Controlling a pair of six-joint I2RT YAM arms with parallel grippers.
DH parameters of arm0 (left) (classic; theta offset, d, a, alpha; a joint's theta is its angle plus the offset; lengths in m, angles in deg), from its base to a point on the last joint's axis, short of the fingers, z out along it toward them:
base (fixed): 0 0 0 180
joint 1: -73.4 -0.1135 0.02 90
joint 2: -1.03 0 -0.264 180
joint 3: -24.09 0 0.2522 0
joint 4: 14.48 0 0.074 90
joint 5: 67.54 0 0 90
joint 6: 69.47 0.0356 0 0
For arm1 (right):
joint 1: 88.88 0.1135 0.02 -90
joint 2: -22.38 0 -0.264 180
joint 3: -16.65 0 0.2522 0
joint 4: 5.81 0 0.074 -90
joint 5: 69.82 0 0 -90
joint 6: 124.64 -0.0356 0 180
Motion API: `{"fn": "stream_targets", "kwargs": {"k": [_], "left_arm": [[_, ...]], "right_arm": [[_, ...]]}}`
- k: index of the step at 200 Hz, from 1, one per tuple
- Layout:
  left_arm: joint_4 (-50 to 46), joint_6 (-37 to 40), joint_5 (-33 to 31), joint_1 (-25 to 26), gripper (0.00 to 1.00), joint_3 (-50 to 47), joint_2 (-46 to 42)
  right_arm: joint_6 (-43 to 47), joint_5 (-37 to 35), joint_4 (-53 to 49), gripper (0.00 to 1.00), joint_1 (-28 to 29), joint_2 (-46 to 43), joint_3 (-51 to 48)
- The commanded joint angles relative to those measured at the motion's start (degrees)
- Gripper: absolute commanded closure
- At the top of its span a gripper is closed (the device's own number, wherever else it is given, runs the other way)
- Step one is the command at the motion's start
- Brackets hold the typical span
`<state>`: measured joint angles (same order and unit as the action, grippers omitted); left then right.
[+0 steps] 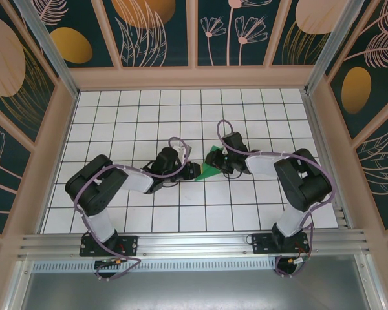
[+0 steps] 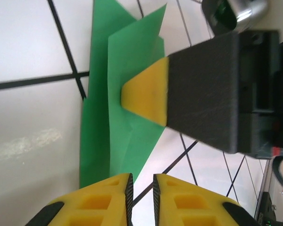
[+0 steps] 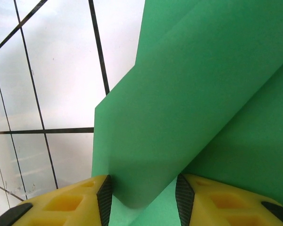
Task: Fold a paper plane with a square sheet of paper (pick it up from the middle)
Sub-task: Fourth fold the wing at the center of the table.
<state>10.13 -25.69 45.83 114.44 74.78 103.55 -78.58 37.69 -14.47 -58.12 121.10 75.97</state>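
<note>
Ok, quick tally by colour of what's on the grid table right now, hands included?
Green folded paper: 1
Yellow-padded hands: 2, left hand and right hand
Total: 3

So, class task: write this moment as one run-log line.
stage: folding | green paper: creased, on table | right end effector: around a fold | left end effector: nearly shut, beside paper
</note>
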Motion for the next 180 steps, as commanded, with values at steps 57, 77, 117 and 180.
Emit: {"fn": "stream_targets", "kwargs": {"k": [57,77,117,180], "left_arm": [[-2.5,-0.8,-0.4,0.1,0.82,5.4,4.5],[-3.9,-0.7,-0.9,0.1,0.82,6.2,5.6],[-5.6,-0.7,-1.7,0.1,0.83,6.8,6.5],[-6.5,-0.4,-2.3,0.1,0.84,7.1,6.7]], "right_arm": [[1.1,-1.8,-6.5,0.54,0.3,3.3,-0.5],[1.2,-1.4,-6.5,0.54,0.3,2.7,-0.4],[1.3,-0.5,-5.7,0.54,0.1,0.9,-0.8],[0.6,-1.8,-6.0,0.54,-0.3,0.3,-1.7]]}}
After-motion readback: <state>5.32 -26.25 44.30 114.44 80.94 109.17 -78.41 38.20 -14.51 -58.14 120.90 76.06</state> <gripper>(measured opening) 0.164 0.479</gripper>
